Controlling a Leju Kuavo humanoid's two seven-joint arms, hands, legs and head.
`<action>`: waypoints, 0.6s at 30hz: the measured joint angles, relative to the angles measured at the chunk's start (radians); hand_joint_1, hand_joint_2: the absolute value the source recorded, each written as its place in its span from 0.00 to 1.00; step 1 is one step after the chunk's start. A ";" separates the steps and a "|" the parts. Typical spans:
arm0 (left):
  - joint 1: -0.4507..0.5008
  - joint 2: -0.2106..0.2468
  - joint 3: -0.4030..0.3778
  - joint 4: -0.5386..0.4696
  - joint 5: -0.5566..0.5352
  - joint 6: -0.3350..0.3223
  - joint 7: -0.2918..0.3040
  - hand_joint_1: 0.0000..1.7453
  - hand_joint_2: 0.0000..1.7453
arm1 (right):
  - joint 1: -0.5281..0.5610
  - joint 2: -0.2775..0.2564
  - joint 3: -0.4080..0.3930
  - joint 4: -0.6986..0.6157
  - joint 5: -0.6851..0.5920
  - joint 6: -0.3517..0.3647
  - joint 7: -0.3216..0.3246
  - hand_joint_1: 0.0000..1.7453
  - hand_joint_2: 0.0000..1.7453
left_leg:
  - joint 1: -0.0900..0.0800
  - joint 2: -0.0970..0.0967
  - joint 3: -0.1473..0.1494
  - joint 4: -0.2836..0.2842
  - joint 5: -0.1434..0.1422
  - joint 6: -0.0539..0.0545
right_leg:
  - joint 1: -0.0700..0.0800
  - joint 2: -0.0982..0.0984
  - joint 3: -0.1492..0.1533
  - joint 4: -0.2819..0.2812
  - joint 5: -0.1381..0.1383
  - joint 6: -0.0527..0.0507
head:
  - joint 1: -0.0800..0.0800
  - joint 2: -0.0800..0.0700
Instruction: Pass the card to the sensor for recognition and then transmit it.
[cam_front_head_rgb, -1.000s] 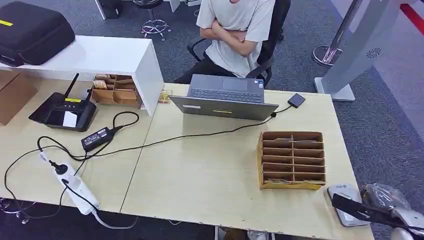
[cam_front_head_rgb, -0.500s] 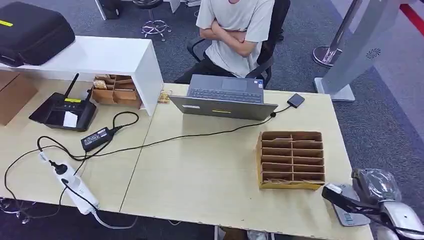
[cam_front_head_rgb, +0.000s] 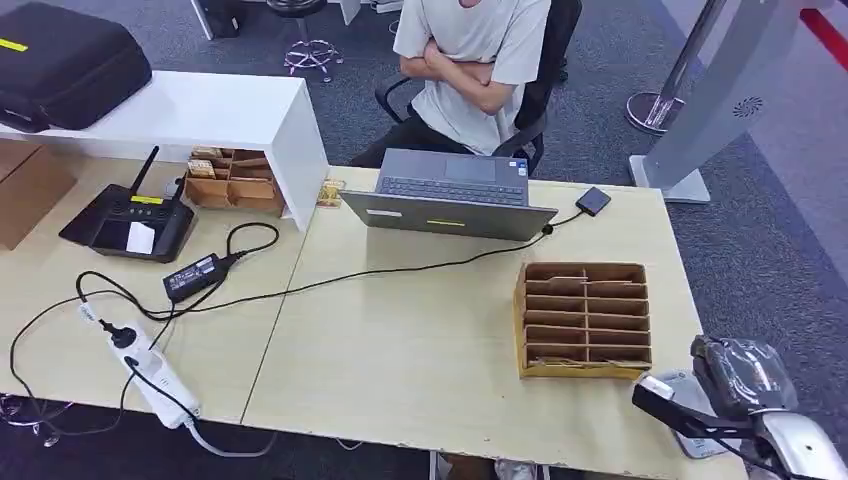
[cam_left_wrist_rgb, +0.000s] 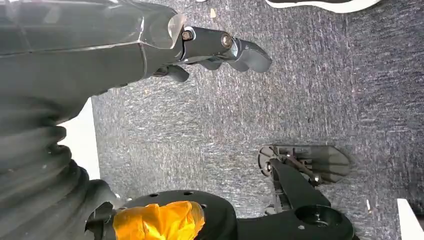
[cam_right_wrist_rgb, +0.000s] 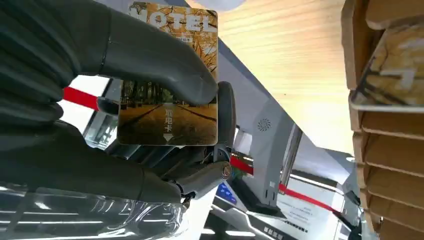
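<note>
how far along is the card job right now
Done: the hotel key card is out of the cardboard slot rack and pinched in the right robot hand. In hand: it is moving up beside the grey card reader at the table corner. Left: recognition and passing it on. The left robot hand hangs idle.

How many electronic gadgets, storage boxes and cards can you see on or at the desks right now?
Electronics: 6: laptop, router, power adapter, power strip, small black box, card sensor
Cardboard organizers: 2: slotted organizer, small organizer
Cards: several: hotel card in the right hand, others in the organizers
Total: more than 9
</note>
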 joint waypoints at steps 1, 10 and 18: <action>0.000 0.000 0.001 0.000 -0.003 0.000 0.000 0.00 1.00 | 0.000 0.000 -0.001 -0.002 0.000 -0.009 -0.008 1.00 1.00 | 0.000 0.000 0.000 0.000 0.000 0.000 | 0.000 0.000 0.000 0.000 0.000 0.000 | 0.000 0.000; -0.002 0.000 0.002 0.000 -0.057 -0.019 0.000 0.00 1.00 | -0.100 0.090 0.000 0.021 0.076 -0.293 -0.073 1.00 1.00 | 0.000 0.002 0.001 0.000 0.001 -0.001 | 0.000 0.002 -0.001 0.002 0.000 0.000 | 0.000 0.000; -0.005 0.000 -0.003 0.000 -0.105 -0.037 0.004 0.00 1.00 | -0.336 0.164 0.022 0.084 0.098 -0.357 -0.104 1.00 1.00 | 0.000 0.002 0.000 0.000 0.003 0.000 | 0.000 0.002 -0.001 0.002 0.002 0.000 | 0.000 0.000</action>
